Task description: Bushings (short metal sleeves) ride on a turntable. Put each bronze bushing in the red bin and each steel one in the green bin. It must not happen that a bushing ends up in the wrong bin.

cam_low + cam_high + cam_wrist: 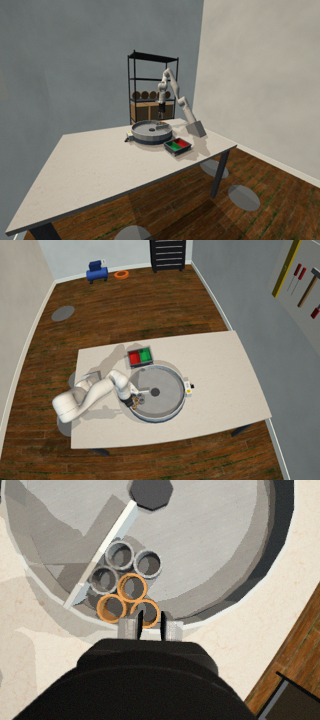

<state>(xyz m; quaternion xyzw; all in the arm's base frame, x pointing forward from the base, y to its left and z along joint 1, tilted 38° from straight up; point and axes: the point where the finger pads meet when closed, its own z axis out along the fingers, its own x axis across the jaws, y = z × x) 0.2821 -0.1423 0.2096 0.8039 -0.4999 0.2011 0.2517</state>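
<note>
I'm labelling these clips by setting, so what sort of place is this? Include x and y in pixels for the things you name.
Probably a workshop: hand tools, including a hammer (307, 291), hang on the wall, a blue compressor (97, 273) stands on the floor, and a rack (156, 57) holds boxes.

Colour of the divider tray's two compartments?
Red and green; the tray shows best in the top view.

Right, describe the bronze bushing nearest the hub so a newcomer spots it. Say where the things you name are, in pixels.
On the table stands a big round turntable (165, 405) (151, 138) (210, 540) with a white bar (143, 392) (162, 126) (107, 545) across it. Beside the bar, six rings cluster. The bushing (121, 597) is orange, touching grey rings; the other two orange ones sit closer to the rim.
</note>
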